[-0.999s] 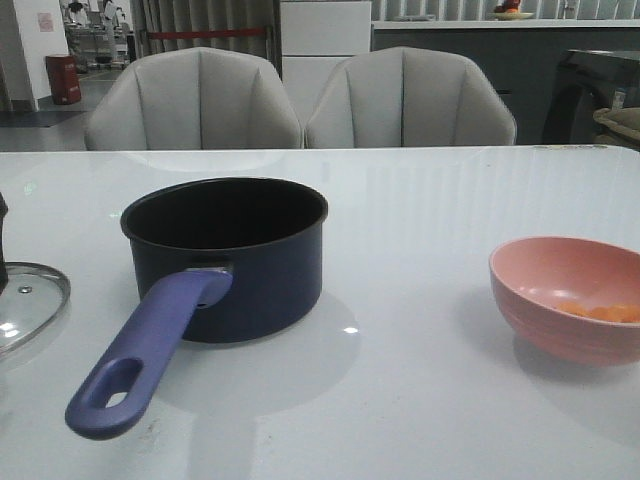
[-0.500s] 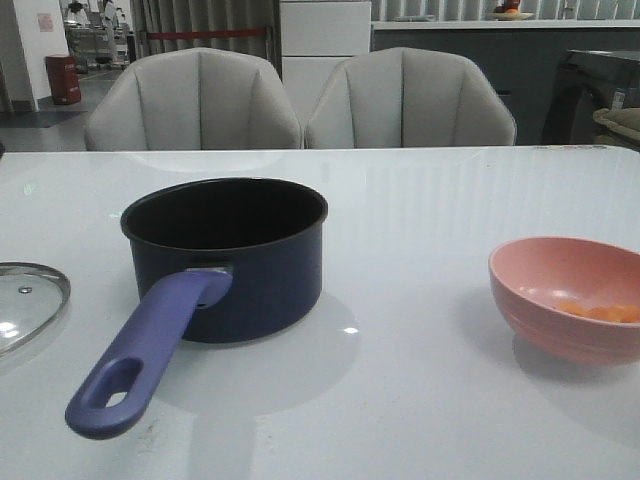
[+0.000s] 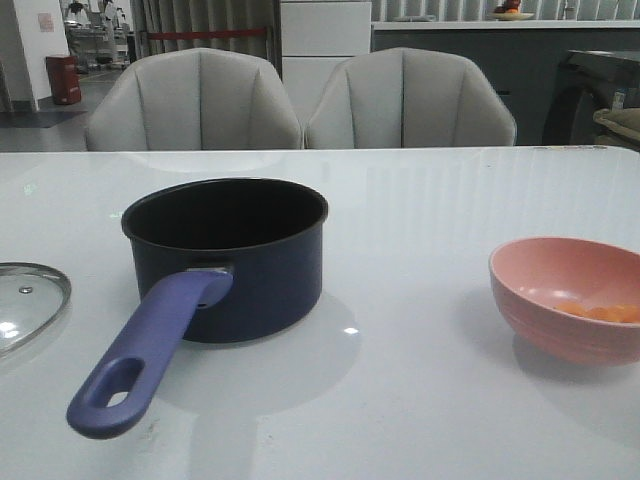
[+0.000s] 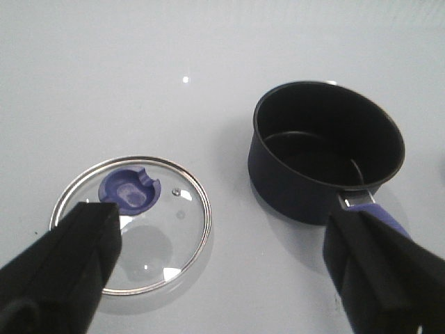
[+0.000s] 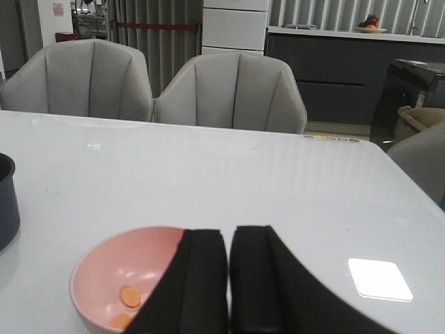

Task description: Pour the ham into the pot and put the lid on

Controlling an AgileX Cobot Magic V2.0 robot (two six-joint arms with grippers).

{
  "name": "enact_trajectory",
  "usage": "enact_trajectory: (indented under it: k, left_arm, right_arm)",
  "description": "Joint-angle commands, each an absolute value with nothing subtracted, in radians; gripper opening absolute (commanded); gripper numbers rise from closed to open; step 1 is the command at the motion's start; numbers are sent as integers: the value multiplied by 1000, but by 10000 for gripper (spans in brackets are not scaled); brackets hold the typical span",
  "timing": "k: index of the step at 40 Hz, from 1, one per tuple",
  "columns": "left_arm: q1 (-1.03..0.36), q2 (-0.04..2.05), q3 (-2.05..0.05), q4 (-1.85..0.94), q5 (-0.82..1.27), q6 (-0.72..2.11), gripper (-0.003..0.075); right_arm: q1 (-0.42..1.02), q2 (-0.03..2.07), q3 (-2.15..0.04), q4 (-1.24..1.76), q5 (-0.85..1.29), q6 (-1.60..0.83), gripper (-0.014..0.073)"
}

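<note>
- The pot (image 3: pixel 225 258) stands upright on the white table (image 3: pixel 420 400), left of the middle in the front view, and its black inside is empty.
- Its long blue-purple handle (image 3: pixel 150 350) points toward the camera and a little to the left, with the hole at the near end.
- The lid (image 3: pixel 25 300) lies flat on the table at the left edge of the front view, well apart from the pot; only a part of it shows there.
- In the left wrist view the lid (image 4: pixel 132 226) shows whole, with its blue-purple knob (image 4: pixel 128 191) in the middle and the pot beside it.
- The left gripper (image 4: pixel 222 264) hangs above the table over the gap between lid and pot; its two fingers stand wide apart and hold nothing.
- The pink bowl (image 3: pixel 570 295) sits on the right side of the table, well apart from the pot.
- The ham (image 3: pixel 600 312) lies in the bottom of the bowl as a few orange slices.
- The right gripper (image 5: pixel 228 278) is back from the bowl, out of the front view, with its fingers pressed together and nothing between them.
- Two grey chairs (image 3: pixel 300 100) stand behind the table.
</note>
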State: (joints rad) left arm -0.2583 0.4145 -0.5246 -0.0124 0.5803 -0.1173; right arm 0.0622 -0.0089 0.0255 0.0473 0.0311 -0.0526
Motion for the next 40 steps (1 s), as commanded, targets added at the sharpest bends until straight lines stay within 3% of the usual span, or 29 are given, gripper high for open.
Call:
enact_trajectory:
  k: [1,13,21,31,40]
  left_arm:
    - [-266,324,-509,0,454,-118,628]
    - [-266,102,-430,0,434,-118,628]
    - [-266,-30,-426,7,557,-118,628]
    - [-266,-21,-393,7,524,-118,628]
    - [-266,-21,-393,7,516,-118,628]
  right_arm:
    - [56,-29,36,35,-47,-52,190]
    - [56,-29,36,35,-47,-52,190]
    - [56,-29,36,35,-47,-52,190]
    - [56,-29,36,35,-59,-52,190]
    - [56,-28,22,43,-209,-52,190]
